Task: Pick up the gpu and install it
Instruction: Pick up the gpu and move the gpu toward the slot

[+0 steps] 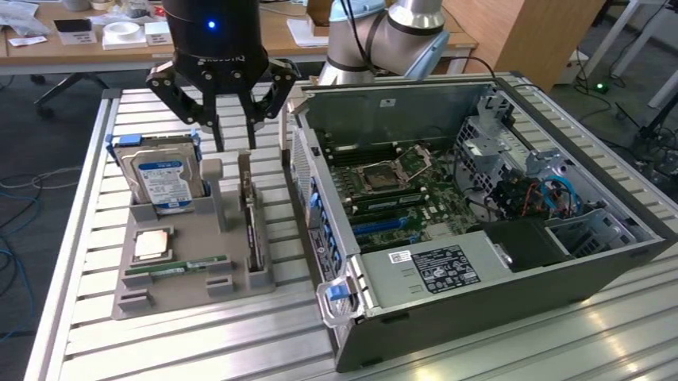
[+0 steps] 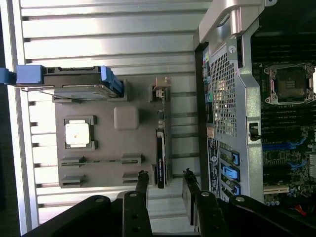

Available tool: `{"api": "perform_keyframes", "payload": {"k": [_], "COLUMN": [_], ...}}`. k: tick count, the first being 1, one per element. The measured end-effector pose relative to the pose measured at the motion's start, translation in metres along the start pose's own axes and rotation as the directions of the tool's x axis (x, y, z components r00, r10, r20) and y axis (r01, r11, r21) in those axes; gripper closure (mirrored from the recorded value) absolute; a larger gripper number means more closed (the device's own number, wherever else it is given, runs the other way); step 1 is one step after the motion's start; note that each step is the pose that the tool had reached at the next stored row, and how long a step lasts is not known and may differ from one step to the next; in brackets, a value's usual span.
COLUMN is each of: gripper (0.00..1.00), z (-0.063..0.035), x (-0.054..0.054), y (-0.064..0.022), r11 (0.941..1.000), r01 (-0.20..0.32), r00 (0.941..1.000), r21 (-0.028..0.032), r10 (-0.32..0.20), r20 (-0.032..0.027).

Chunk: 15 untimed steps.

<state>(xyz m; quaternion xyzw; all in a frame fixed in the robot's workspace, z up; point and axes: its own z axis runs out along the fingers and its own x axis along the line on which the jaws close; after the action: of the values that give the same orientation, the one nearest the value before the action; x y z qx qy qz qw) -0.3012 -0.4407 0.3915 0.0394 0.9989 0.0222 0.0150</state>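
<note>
The gpu (image 1: 250, 216) stands on edge in a slot along the side of the grey holder (image 1: 190, 286) nearest the computer case, its dark face and thin board showing. In the wrist view the gpu (image 2: 160, 159) runs lengthwise, with its silver bracket end (image 2: 161, 89) far from the fingers. My black gripper (image 1: 235, 144) hangs open above the far end of the holder, over the card and apart from it. In the wrist view the gripper (image 2: 165, 174) straddles the card's near end, nothing between its fingers.
The holder also carries a blue-labelled hard drive (image 1: 159, 176), a CPU (image 1: 152, 244) and a green RAM stick (image 1: 176, 268). The open computer case (image 1: 593, 262) lies to the exterior view's right, motherboard (image 1: 387, 186) and blue slots (image 1: 382, 227) exposed. All of it rests on a slatted aluminium table (image 1: 212, 349).
</note>
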Motion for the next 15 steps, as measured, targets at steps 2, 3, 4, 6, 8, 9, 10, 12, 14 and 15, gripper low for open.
{"api": "perform_keyframes", "payload": {"k": [2, 3, 4, 6, 8, 9, 10, 12, 14, 15], "gripper": [0.58, 0.58, 0.58, 0.58, 0.58, 0.58, 0.58, 0.58, 0.58, 0.58], "z": [0.0000, 0.0000, 0.0000, 0.0000, 0.0002, 0.0007, 0.0014, 0.0035, 0.0065, 0.0083], "x": [0.0000, 0.0000, 0.0000, 0.0000, 0.0000, 0.0001, 0.0001, 0.0001, 0.0002, 0.0003], "y": [0.0000, 0.0000, 0.0000, 0.0000, 0.0000, 0.0000, -0.0001, -0.0002, -0.0003, -0.0004], "r11": [1.0000, 1.0000, 1.0000, 1.0000, 1.0000, 1.0000, 1.0000, 1.0000, 1.0000, 1.0000], "r01": [0.000, 0.000, 0.000, 0.000, 0.000, 0.000, 0.000, 0.000, 0.000, 0.000], "r00": [1.0000, 1.0000, 1.0000, 1.0000, 1.0000, 1.0000, 1.0000, 1.0000, 1.0000, 1.0000], "r21": [0.0000, 0.0000, 0.0000, 0.0000, 0.0000, 0.0000, 0.0000, -0.0001, 0.0000, -0.0001], "r10": [0.000, 0.000, 0.000, 0.000, 0.000, 0.000, 0.000, 0.000, 0.000, 0.000], "r20": [0.0000, 0.0000, 0.0000, 0.0000, 0.0000, -0.0001, 0.0000, 0.0000, -0.0001, 0.0000]}}
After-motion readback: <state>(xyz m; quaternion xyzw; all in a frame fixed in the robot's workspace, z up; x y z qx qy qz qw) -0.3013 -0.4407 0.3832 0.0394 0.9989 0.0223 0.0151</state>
